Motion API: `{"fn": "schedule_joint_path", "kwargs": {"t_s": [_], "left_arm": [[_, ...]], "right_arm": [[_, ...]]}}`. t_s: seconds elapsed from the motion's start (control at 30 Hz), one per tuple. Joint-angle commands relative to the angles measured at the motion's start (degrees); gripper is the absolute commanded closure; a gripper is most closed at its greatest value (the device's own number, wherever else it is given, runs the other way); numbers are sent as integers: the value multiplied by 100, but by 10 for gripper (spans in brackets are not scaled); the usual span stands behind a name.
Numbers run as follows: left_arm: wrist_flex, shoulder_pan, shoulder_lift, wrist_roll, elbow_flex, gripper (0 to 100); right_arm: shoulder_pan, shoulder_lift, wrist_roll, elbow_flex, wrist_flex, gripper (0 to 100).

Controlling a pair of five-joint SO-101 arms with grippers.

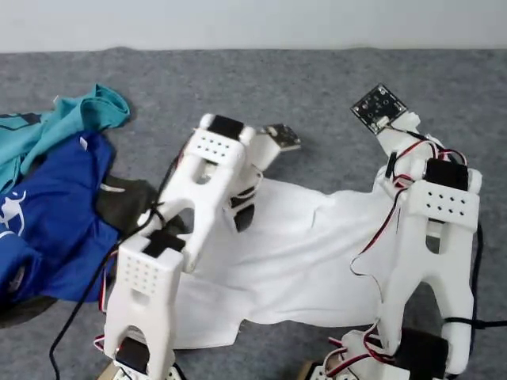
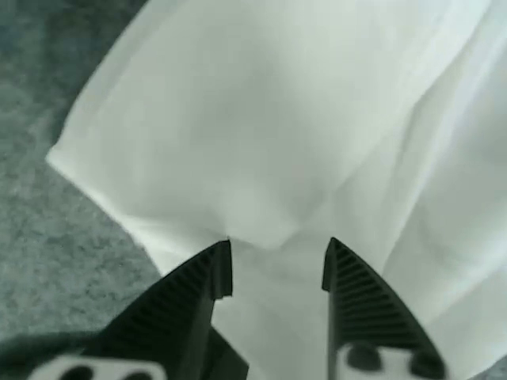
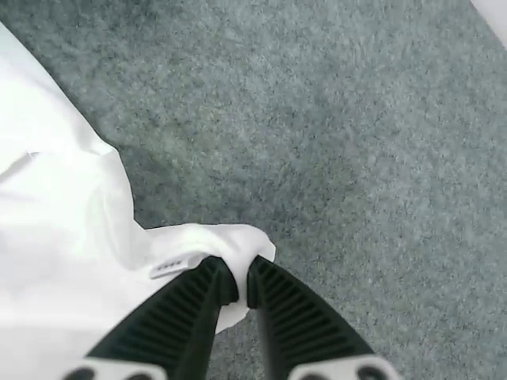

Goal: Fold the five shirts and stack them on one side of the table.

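A white shirt point(image 1: 301, 253) lies spread and rumpled on the grey table between my two arms. My left gripper point(image 2: 277, 265) stands open just above the white shirt point(image 2: 261, 119), near one of its folded edges, with cloth bulging between the two fingers. In the high view this left gripper point(image 1: 244, 207) is at the shirt's left part. My right gripper point(image 3: 242, 277) is shut on a bunched corner of the white shirt point(image 3: 55, 237) at its edge, raised over the table. The right arm point(image 1: 432, 214) stands over the shirt's right side.
A heap of unfolded shirts lies at the table's left: a teal one point(image 1: 71, 119), a blue one point(image 1: 47, 222) and a dark one point(image 1: 127, 202). Bare grey tabletop point(image 1: 317, 87) stretches behind the white shirt and to its right point(image 3: 356, 119).
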State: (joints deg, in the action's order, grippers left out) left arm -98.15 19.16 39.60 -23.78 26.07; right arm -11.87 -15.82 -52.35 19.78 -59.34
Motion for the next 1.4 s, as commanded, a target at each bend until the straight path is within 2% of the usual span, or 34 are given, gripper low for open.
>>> {"fn": "schedule_joint_path", "kwargs": {"t_s": [0.0, 0.23, 0.63, 0.83, 1.1, 1.37], "left_arm": [[185, 105, 105, -53, 207, 809], [396, 281, 264, -18, 215, 858], [510, 255, 316, -18, 435, 866], [510, 255, 325, -44, 435, 983], [501, 246, 246, -44, 479, 994], [-229, 105, -738, 26, 1798, 994]], "right_arm": [[-40, -268, 62, -26, -31, 988], [-40, -259, 62, -26, -31, 988], [-22, -259, 62, -26, -31, 988], [-22, -259, 62, -26, -31, 988], [-22, -303, 62, -26, -31, 988], [-22, -593, 308, -440, -31, 988]]}}
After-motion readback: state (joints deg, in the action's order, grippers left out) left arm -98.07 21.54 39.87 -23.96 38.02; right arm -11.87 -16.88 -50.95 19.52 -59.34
